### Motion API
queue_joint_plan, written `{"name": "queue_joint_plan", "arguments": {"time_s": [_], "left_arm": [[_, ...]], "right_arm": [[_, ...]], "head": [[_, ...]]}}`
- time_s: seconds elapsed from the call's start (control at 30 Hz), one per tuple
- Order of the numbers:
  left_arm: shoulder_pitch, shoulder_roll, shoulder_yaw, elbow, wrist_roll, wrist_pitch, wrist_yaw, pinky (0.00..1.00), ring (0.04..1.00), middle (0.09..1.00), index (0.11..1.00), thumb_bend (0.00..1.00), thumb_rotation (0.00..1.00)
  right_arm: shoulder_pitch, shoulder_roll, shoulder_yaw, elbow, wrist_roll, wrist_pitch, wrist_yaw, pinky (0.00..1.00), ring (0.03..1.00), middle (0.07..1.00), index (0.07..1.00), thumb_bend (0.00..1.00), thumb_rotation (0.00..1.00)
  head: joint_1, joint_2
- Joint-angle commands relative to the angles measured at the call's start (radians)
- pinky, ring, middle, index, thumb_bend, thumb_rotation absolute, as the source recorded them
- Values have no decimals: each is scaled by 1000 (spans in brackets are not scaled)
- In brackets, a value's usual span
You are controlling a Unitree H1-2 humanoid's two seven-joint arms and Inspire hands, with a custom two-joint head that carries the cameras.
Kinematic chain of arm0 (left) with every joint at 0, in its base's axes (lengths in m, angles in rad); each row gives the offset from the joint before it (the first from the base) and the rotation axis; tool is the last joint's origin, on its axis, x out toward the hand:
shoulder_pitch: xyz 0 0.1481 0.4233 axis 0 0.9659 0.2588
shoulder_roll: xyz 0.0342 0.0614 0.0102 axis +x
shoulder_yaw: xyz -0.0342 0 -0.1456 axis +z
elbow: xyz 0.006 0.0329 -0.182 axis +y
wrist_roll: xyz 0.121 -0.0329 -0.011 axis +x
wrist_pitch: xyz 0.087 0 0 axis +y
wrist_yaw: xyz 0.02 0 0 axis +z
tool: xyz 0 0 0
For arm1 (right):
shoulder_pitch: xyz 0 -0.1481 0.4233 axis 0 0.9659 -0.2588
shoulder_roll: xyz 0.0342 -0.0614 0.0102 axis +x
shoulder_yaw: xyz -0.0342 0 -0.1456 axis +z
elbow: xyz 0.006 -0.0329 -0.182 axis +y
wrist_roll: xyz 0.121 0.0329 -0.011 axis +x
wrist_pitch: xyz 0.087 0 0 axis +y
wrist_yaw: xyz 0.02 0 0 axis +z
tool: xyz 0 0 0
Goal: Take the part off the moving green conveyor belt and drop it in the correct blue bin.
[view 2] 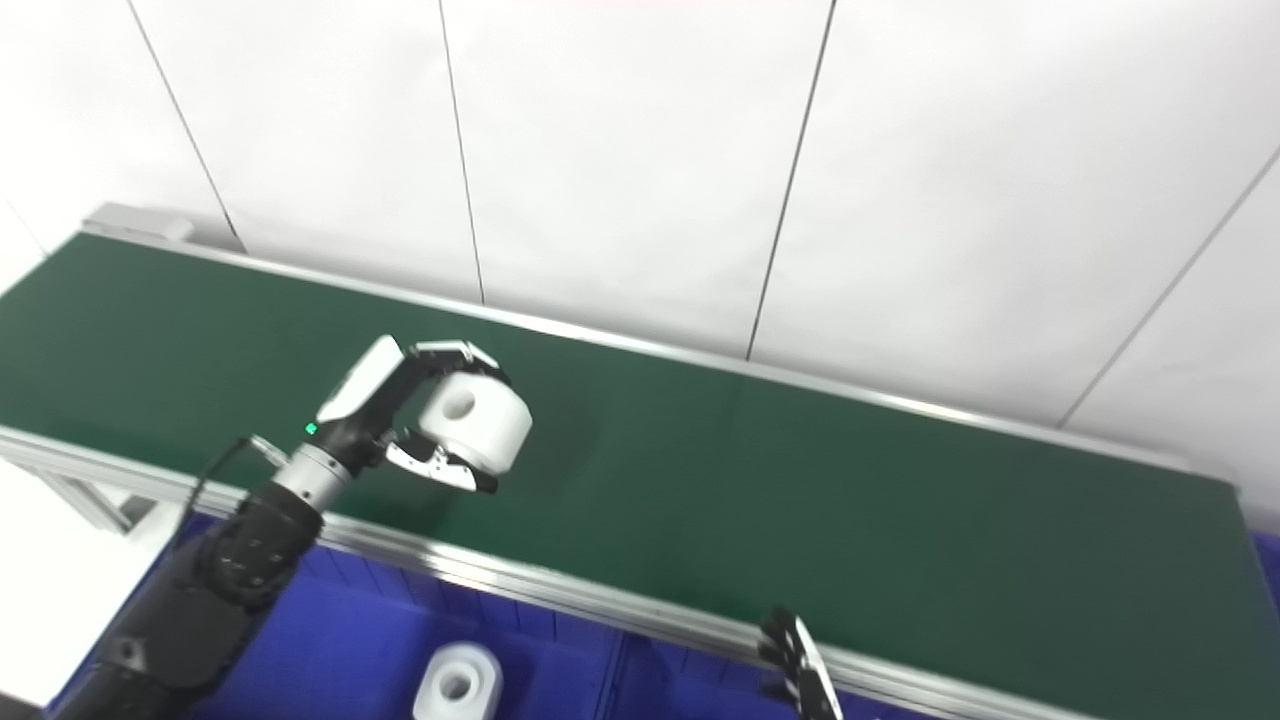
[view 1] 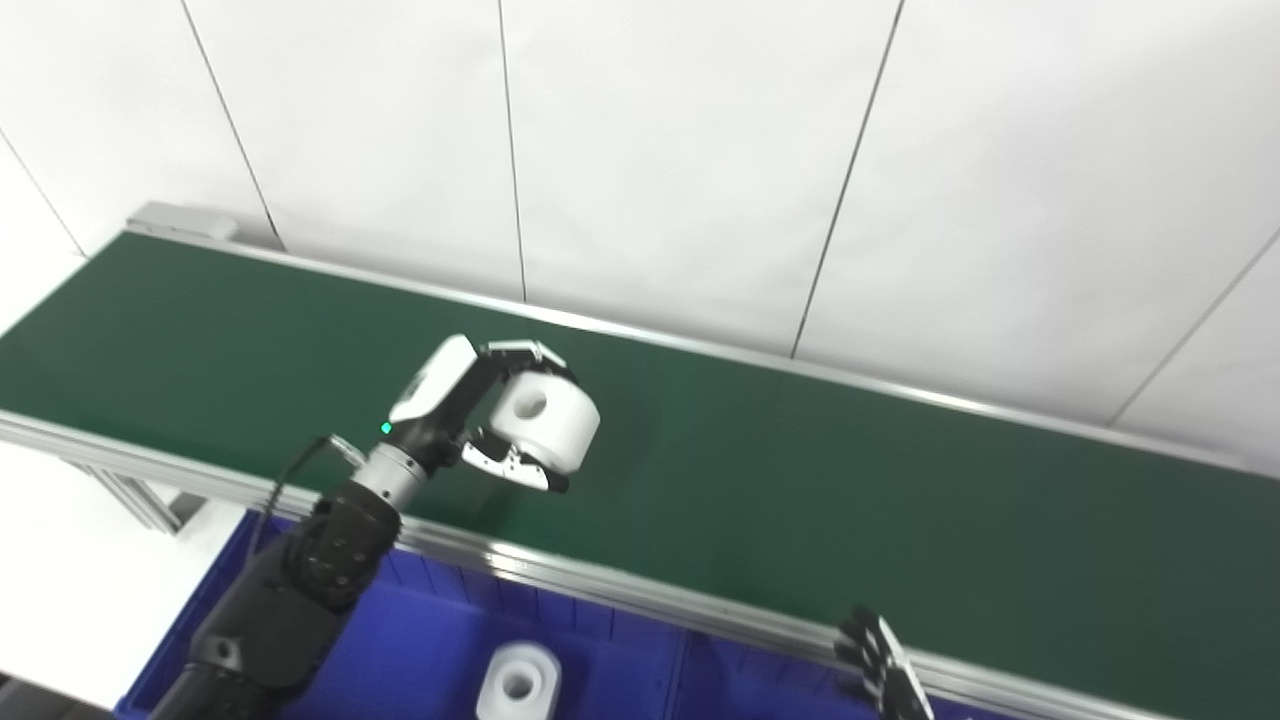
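Blue bin (view 1: 420,650); left hand (view 1: 470,415) grips white cylinder (view 1: 545,420).

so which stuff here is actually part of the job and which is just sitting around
Part of the job:
- white part, held in the left hand
- green conveyor belt
- blue bin

Not in play now:
- right hand, fingers spread, holding nothing
- second white part, lying in the bin
- white wall panels

left robot hand (view 1: 470,410): fingers curled, gripping | right robot hand (view 1: 885,670): low, fingers spread
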Motion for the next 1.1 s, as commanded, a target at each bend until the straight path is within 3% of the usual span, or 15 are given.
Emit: {"name": "queue_joint_plan", "arguments": {"time_s": [0.0,0.03,0.07,0.1,0.2,0.27,0.33,0.47,0.57,0.77,0.97,1.0,1.03,1.07], "left_arm": [[50,34,19,-90,-17,-1,-18,488,457,495,504,501,0],[76,36,21,-120,-23,0,-27,486,456,496,502,501,0],[99,36,21,-141,-25,-7,-33,486,458,499,498,501,0],[121,38,21,-163,-27,-8,-42,488,461,502,492,501,0],[167,44,4,-180,-29,-75,-57,480,453,491,508,500,0],[201,38,-21,-205,-38,-79,-88,465,442,492,516,500,0],[234,30,-60,-252,-32,-19,-146,454,435,500,515,499,0],[251,38,-114,-275,13,39,-222,435,430,508,509,499,0],[252,46,-142,-302,37,138,-298,495,446,502,500,499,0],[233,54,-186,-293,108,212,-367,503,444,514,494,499,0],[187,37,-255,-293,241,379,-460,534,447,534,485,496,0],[179,32,-269,-285,276,411,-470,592,582,649,491,501,20],[173,27,-280,-273,308,432,-469,600,610,672,492,502,24],[168,21,-289,-262,338,454,-466,634,686,732,627,571,12]], "right_arm": [[7,7,4,-49,2,9,8,780,868,901,943,650,276],[10,8,4,-60,1,15,10,783,868,900,942,655,282],[11,8,4,-64,0,16,10,784,868,900,941,658,290],[11,9,4,-71,-2,23,11,785,869,900,940,662,303],[12,14,2,-87,-12,51,13,786,865,896,936,680,347],[10,18,1,-99,-20,69,14,788,862,893,934,686,361],[10,22,0,-110,-17,91,19,793,859,888,929,696,372],[12,21,0,-117,-3,99,25,801,862,887,929,703,364],[15,18,1,-113,-4,91,26,792,861,890,934,696,356],[19,11,0,-99,3,66,22,777,861,890,931,693,352],[19,4,3,-90,14,57,26,778,863,892,931,688,352],[20,3,4,-88,15,54,26,780,864,892,933,687,355],[19,2,5,-84,16,49,25,780,864,892,933,687,355],[19,1,6,-79,16,43,23,780,863,892,933,688,356]], "head": [[-29,33],[-53,66],[-53,66],[-69,94],[-77,118],[-80,133],[-74,137],[-66,125],[-58,113],[-37,84],[-20,56],[-20,56],[-16,48],[-14,44]]}}
